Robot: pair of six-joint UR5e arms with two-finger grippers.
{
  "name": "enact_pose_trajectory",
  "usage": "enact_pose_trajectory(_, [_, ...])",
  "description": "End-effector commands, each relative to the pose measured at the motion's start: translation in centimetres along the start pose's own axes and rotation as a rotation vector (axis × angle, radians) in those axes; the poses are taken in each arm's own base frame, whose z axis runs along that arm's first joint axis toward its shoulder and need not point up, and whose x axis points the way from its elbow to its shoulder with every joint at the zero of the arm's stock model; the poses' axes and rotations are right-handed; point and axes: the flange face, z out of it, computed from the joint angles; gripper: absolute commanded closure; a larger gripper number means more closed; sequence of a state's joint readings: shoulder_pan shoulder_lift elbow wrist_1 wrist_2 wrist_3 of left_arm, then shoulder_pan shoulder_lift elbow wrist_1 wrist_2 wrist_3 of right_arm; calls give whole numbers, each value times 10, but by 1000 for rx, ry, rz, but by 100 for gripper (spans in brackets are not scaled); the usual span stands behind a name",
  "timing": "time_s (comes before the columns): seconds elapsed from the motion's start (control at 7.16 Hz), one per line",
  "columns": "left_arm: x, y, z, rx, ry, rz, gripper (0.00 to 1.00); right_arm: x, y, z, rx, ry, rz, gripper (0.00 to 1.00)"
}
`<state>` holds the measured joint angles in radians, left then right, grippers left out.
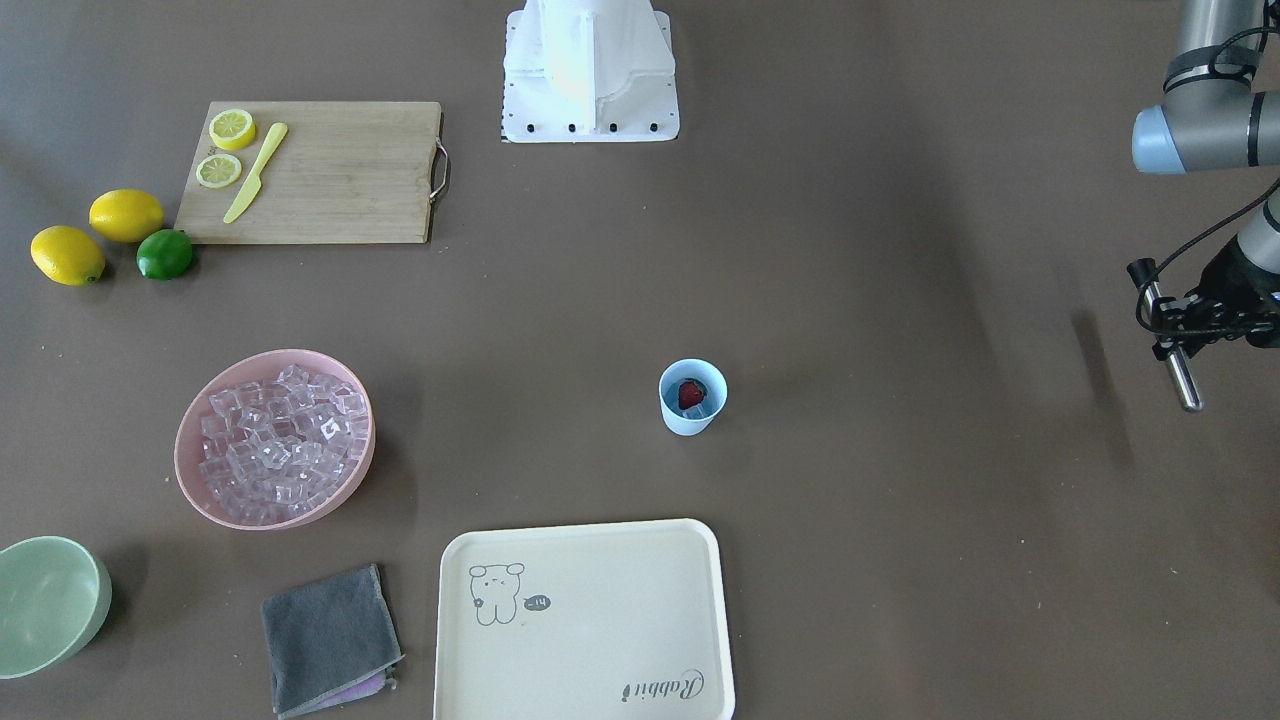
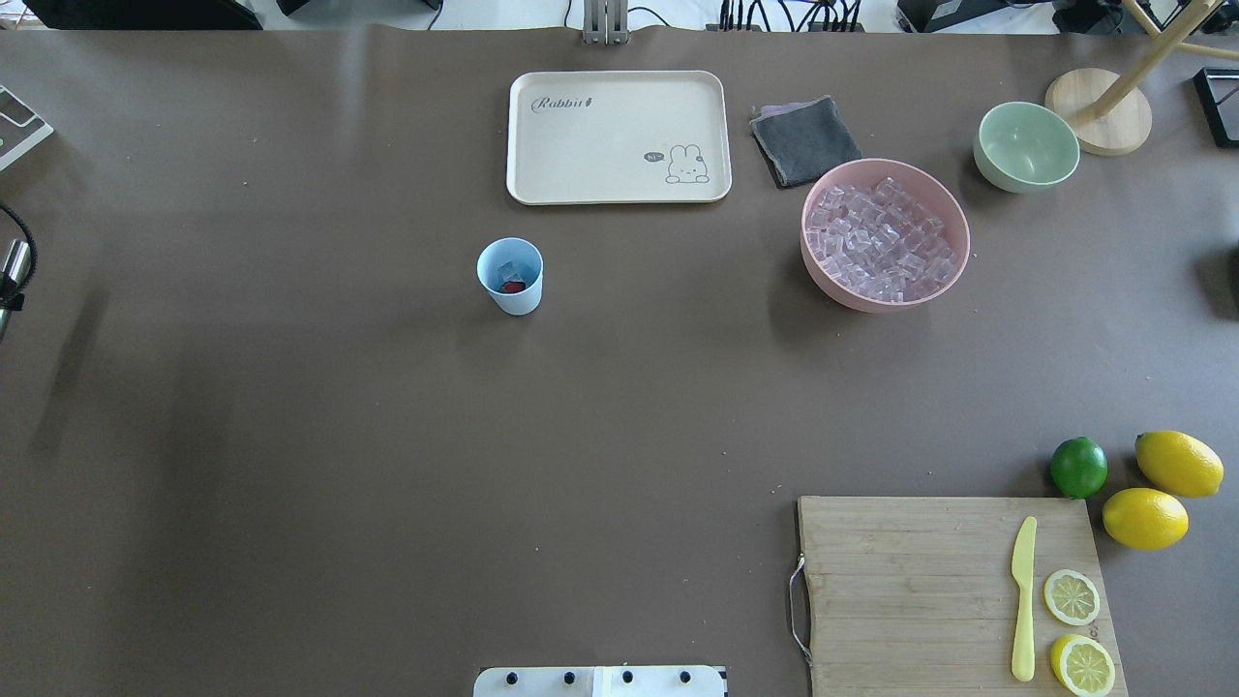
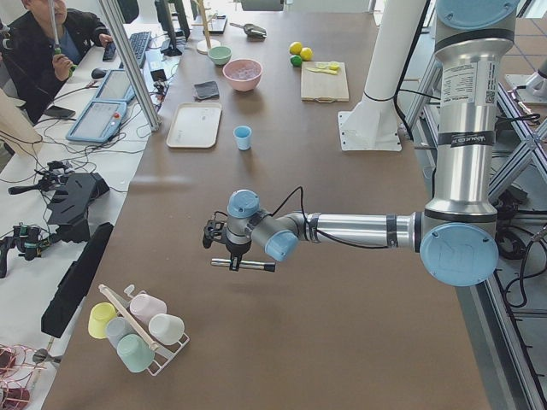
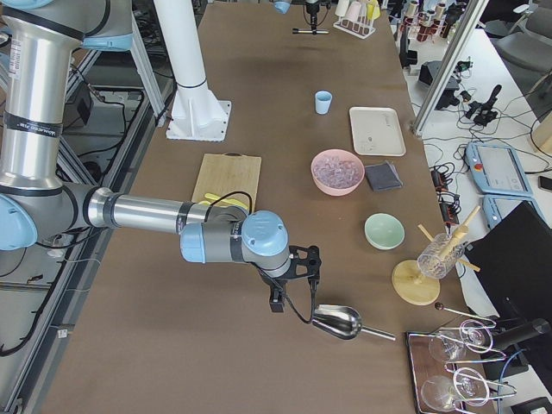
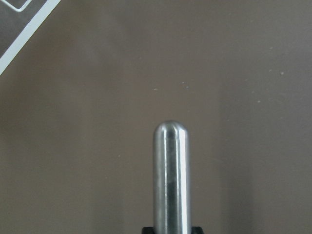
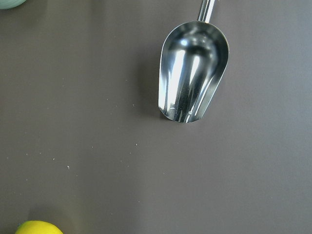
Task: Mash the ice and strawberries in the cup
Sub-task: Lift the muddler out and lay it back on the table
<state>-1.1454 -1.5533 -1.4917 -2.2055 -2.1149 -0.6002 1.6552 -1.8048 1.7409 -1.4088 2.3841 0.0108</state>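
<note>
Left pincer (image 1: 1168, 338) holds steel rod (image 1: 1183, 380); light-blue cup (image 1: 690, 420) contains red strawberry (image 1: 690, 393).

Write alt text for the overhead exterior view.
A light-blue cup holding a strawberry and ice stands alone mid-table. A cream tray and a pink bowl of ice cubes lie beyond; a metal rod shows at the left edge.
</note>
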Motion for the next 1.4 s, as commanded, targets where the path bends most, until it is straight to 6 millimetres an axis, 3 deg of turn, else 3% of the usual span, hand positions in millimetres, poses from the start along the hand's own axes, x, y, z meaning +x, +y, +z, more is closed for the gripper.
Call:
enact_pose_trajectory(0.0, [2, -6, -1, 8, 13, -5, 1, 0, 3, 0, -1, -1, 1, 0])
enact_pose_trajectory(0.14, [-5, -15, -12, 28, 12, -18, 1, 0, 4, 0, -1, 0, 1, 0])
enact_pose_trajectory(0.28, [-24, -39, -48, 22, 92, -90, 1, 0, 2, 0, 1, 2, -1, 0])
enact_pose_trajectory(0.42, [-39, -75, -107, 9, 195, -155, 1, -1, 3, -2, 6, 2, -5, 0])
enact_pose_trajectory(0.56, [-50, -87, -164, 38, 196, -190, 1, -3, 1, -5, 15, 3, -11, 0])
enact_pose_trajectory(0.7, [-40, -83, -200, 18, 177, -169, 1, -4, -2, -5, 15, 6, -13, 0])
enact_pose_trajectory(0.84, [-71, -54, -204, -2, 159, -188, 1, -4, 0, -5, 15, 0, -14, 0])
enact_pose_trajectory(0.98, [-95, -38, -180, -36, 130, -216, 1, -4, 1, -4, 12, -9, -9, 0])
enact_pose_trajectory(1.12, [-118, -32, -185, -11, 124, -226, 1, -4, -2, -3, 12, -17, -10, 0])
enact_pose_trajectory(1.26, [-141, -22, -167, -31, 113, -150, 1, -5, -3, -4, 12, -18, -10, 0])
